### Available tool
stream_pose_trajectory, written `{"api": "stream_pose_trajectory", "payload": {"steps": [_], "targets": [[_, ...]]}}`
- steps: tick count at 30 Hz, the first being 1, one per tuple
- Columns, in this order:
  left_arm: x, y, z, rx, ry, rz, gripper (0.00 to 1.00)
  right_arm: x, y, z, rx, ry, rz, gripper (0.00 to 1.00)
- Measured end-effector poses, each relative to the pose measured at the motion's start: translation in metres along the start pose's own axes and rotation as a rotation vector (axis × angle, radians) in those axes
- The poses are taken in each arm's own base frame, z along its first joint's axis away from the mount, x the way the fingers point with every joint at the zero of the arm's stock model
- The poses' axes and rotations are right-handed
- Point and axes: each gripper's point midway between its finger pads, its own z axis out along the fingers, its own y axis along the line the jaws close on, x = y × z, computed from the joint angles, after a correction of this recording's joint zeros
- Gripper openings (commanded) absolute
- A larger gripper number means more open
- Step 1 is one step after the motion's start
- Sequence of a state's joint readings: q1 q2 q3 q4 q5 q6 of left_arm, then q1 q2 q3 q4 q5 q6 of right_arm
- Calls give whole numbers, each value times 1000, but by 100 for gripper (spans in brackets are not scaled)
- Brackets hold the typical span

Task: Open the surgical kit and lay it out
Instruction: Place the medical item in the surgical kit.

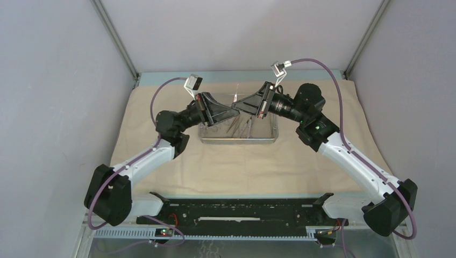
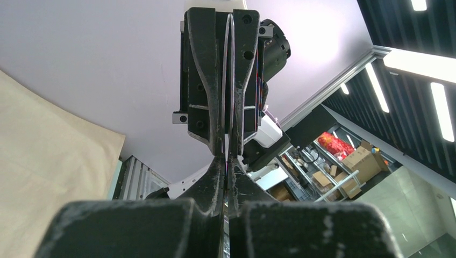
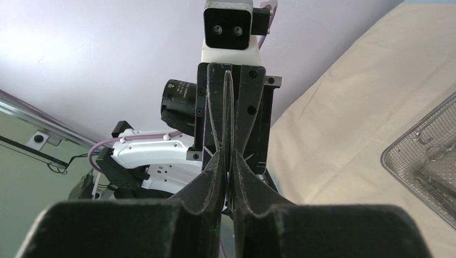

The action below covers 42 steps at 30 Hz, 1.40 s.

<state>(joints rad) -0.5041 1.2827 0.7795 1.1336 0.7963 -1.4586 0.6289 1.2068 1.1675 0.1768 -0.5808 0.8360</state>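
The beige cloth wrap [image 1: 242,166] lies spread flat on the table. On it stands the steel mesh tray [image 1: 271,138], with ring-handled instruments [image 1: 242,128] lying inside. Above the tray's back edge my two grippers meet tip to tip. My left gripper [image 2: 227,156] is shut on a slim pair of tweezers [image 2: 228,107], which runs straight into the facing fingers. My right gripper [image 3: 229,156] is shut on the same tweezers [image 3: 228,118], right beside the left one's fingers. A corner of the tray [image 3: 398,161] shows in the right wrist view.
Grey enclosure walls stand on the left, right and back, with aluminium posts [image 1: 115,37] in the back corners. A black rail [image 1: 236,212] runs along the near edge between the arm bases. Purple cables [image 1: 333,80] loop over both wrists.
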Motion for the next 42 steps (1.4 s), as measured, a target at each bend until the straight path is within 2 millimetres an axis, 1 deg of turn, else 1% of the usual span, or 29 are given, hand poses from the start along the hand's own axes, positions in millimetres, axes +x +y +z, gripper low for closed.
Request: {"api": "stream_pose_trajectory", "payload": {"steps": [1,2,5,6,7,10,15,17,19,22,23,26,27,30,33,37,42], "targets": [[0,0,0,-1,0,0,0,0,0,0,1,0,1,13],[0,1,0,-2,1,-1,3,0,-1,0,2,1,1,10],[0,3,0,-12,1,0,16,1,-3,0,12,1,3,3],[1,5,0,-17,2,1,23,1,-5,0,18,1,5,0],[1,6,0,-23,4,1,30,1,-6,0,21,2,4,0],[2,15,-1,-54,8,-4,43,0,-9,-1,33,-3,2,0],[7,34,-4,-133,23,-6,56,-9,-24,-6,77,-21,-11,0],[10,42,-7,-181,33,4,61,-14,-38,-12,123,-29,-24,0],[14,52,-12,-249,49,24,64,-20,-60,-21,200,-35,-39,0],[17,70,-24,-403,76,70,69,-30,-94,-42,339,-40,-68,0],[16,74,-28,-456,87,92,71,-36,-109,-53,405,-45,-87,0],[13,83,-42,-585,116,170,75,-54,-140,-81,546,-58,-131,0],[14,86,-49,-628,132,198,76,-61,-156,-95,609,-63,-143,0],[17,94,-68,-737,163,250,78,-68,-199,-127,765,-52,-150,0],[22,107,-91,-850,191,280,79,-61,-245,-154,911,8,-140,0],[21,120,-112,-965,200,311,80,-42,-294,-179,1057,118,-129,0],[14,125,-131,-1064,187,373,81,-20,-341,-207,1190,224,-95,0]]}}
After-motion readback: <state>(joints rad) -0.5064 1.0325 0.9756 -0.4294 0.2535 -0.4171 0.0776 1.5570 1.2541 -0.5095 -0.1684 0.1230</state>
